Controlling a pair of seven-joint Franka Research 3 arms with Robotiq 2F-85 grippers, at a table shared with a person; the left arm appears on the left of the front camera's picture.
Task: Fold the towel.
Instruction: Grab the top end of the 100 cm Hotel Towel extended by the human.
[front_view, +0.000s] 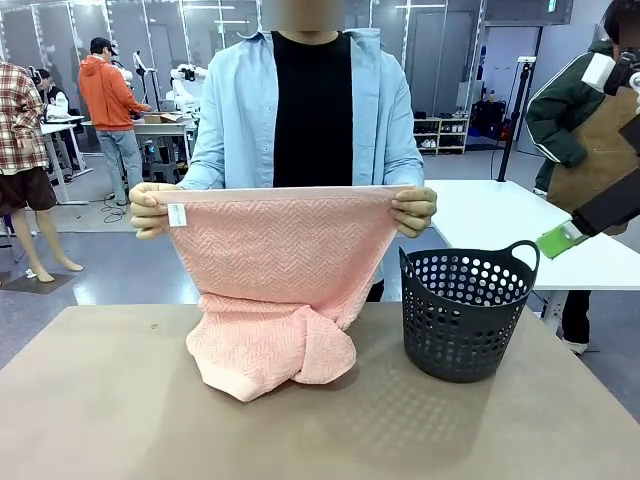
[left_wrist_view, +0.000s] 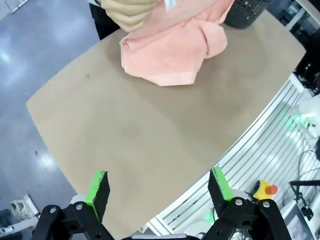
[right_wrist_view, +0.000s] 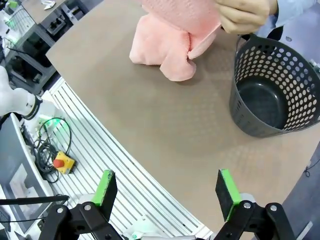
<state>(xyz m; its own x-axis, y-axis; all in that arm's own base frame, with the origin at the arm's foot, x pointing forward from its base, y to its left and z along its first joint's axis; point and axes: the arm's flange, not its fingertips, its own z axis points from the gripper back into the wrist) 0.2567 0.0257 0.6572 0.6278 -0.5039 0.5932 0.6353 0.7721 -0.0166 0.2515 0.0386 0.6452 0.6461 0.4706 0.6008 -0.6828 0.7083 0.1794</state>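
A person at the far side holds the salmon-pink towel (front_view: 275, 270) up by its top corners, one hand (front_view: 148, 210) at each end. Its lower part lies bunched on the brown table (front_view: 120, 400). A small white tag (front_view: 177, 214) hangs near the left corner. In the left wrist view the towel (left_wrist_view: 170, 50) lies far ahead of my left gripper (left_wrist_view: 159, 192), which is open and holds nothing. My right gripper (right_wrist_view: 167, 192) is open too, well back from the towel (right_wrist_view: 165, 47), over the table's near edge.
A dark perforated basket (front_view: 465, 310) with a handle stands on the table right of the towel, empty inside (right_wrist_view: 272, 95). A white table (front_view: 510, 225) and another person stand behind at right. Cables and a yellow stop button (right_wrist_view: 62, 162) lie below the table edge.
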